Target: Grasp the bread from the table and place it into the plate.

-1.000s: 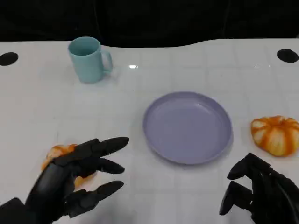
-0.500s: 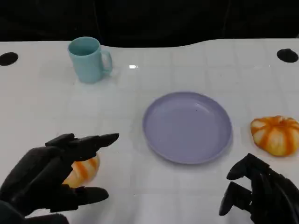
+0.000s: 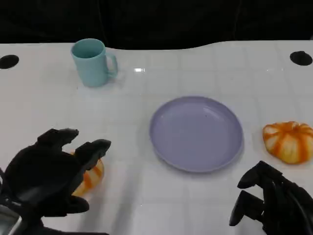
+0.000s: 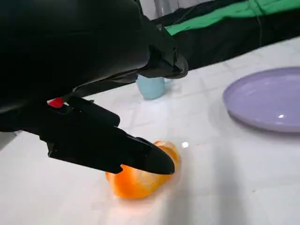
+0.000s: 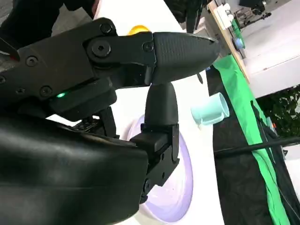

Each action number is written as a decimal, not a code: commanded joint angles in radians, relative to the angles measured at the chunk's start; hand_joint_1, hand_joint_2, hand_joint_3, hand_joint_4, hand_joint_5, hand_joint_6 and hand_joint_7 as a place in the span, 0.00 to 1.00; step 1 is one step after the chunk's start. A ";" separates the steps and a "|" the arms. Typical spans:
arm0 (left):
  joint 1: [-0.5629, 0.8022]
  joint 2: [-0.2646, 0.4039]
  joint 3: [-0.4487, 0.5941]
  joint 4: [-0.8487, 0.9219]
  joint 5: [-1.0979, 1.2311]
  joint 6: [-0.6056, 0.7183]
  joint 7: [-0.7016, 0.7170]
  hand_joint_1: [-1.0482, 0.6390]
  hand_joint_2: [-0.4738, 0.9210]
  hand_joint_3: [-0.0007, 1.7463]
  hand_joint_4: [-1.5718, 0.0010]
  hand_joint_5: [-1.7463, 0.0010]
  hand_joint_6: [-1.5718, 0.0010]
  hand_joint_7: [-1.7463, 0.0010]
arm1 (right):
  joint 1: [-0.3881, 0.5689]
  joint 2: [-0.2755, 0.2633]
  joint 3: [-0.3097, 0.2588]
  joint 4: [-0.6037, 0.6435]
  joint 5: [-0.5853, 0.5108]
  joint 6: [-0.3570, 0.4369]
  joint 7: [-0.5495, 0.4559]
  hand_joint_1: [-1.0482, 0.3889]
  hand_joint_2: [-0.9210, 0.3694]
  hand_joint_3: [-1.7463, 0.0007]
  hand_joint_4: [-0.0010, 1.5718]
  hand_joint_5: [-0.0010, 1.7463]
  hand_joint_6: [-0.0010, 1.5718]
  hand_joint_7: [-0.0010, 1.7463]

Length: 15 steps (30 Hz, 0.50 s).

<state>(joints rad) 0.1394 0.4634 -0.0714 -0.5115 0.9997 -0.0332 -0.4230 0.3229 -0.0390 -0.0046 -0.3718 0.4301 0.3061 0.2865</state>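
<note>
On the white table [image 3: 161, 205], the left hand [image 3: 49, 174] cups over the bread [image 3: 90, 175], fingers spread.

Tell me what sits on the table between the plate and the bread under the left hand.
Nothing: in the head view the stretch between the plate and the bread under the left hand is bare white table. The left wrist view agrees.

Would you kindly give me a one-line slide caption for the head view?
Left hand opening over the orange bread, with the empty purple plate waiting to its right.
</note>
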 commanded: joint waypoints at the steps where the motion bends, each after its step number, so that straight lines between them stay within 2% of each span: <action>1: -0.052 0.002 -0.048 0.042 0.085 0.071 -0.070 0.31 0.99 0.00 0.97 0.92 0.87 1.00 | -0.003 -0.009 -0.014 -0.005 0.018 0.011 -0.002 0.36 0.00 0.72 0.38 1.00 0.24 0.96; 10: -0.182 -0.034 -0.147 0.231 0.174 0.187 -0.112 0.32 0.98 0.00 0.95 0.95 0.88 1.00 | -0.001 -0.012 -0.012 -0.007 0.006 0.008 -0.002 0.36 0.00 0.72 0.38 1.00 0.23 0.96; 15: -0.254 -0.040 -0.206 0.380 0.189 0.202 -0.051 0.31 0.96 0.00 0.94 0.95 0.88 1.00 | 0.002 -0.015 -0.014 -0.012 0.007 0.010 -0.002 0.36 0.00 0.72 0.38 1.00 0.24 0.97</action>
<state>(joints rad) -0.0828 0.4215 -0.2546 -0.1982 1.1779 0.1566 -0.5062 0.3226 -0.0424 -0.0080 -0.3740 0.4307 0.3186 0.2854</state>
